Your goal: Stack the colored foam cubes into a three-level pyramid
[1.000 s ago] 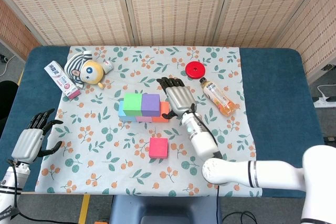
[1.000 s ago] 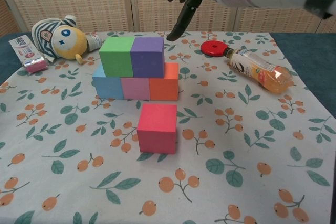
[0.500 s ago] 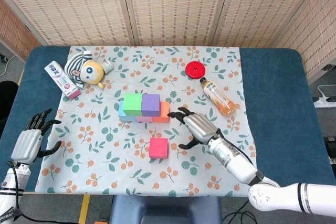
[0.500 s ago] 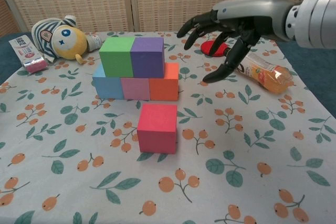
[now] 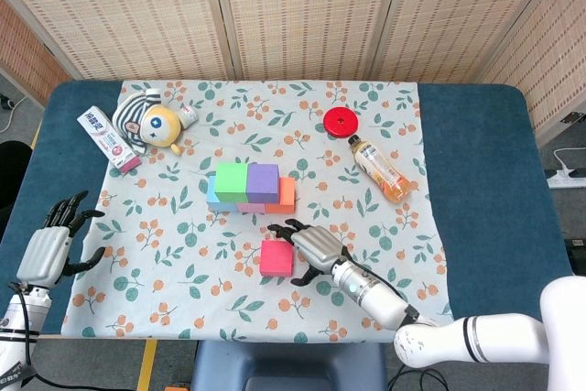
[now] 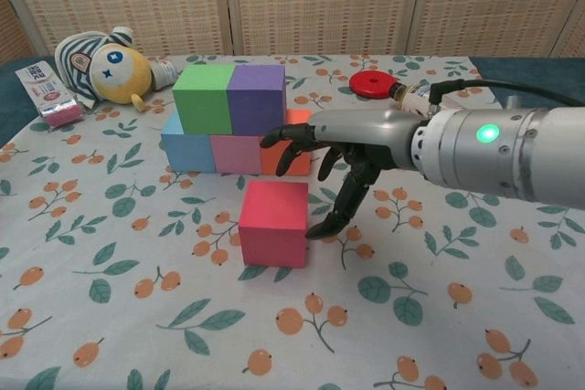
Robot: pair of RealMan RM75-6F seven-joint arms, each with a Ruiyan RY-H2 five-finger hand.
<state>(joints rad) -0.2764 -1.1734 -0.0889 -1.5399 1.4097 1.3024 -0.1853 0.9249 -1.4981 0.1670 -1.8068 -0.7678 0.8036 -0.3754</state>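
Observation:
A red foam cube (image 5: 276, 258) (image 6: 272, 222) lies alone on the cloth in front of the stack. The stack has a blue cube (image 6: 187, 152), a pink cube (image 6: 236, 153) and an orange cube (image 6: 294, 154) in a row, with a green cube (image 5: 231, 182) (image 6: 202, 98) and a purple cube (image 5: 263, 182) (image 6: 256, 99) on top. My right hand (image 5: 315, 247) (image 6: 335, 157) hovers just right of the red cube, fingers spread and curved toward it, holding nothing. My left hand (image 5: 53, 239) hangs open over the table's left end.
A striped plush toy (image 5: 146, 122) (image 6: 101, 66) and a small pink-and-white box (image 5: 108, 140) (image 6: 44, 92) sit at the back left. A red disc (image 5: 340, 121) (image 6: 371, 84) and a lying drink bottle (image 5: 381, 169) are at the back right.
My right hand has swept from above the stack's right end, down the right side, to beside the red cube. The cubes have not moved. My left hand has shifted only slightly.

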